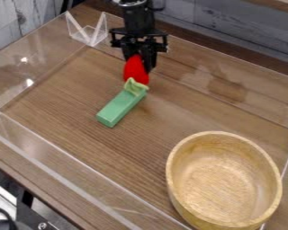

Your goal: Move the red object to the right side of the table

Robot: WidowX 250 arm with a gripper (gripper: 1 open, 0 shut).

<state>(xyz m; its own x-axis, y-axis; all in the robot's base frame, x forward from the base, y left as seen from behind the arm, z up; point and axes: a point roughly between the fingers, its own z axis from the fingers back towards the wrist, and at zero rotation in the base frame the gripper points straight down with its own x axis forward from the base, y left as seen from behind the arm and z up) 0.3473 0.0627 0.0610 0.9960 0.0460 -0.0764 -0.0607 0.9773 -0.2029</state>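
The red object (133,69) is a small glossy strawberry-shaped toy with a pale green leafy end (138,85) hanging down. It is pinched between the black fingers of my gripper (137,65), which points steeply down over the back middle of the table (62,99). The toy hangs just above the upper end of a long green block (118,106) lying on the wood; I cannot tell whether the leafy end touches the block.
A round light wooden bowl (223,181) fills the front right corner. Low clear acrylic walls (39,54) border the tabletop on all sides. Bare wood lies between the green block and the bowl.
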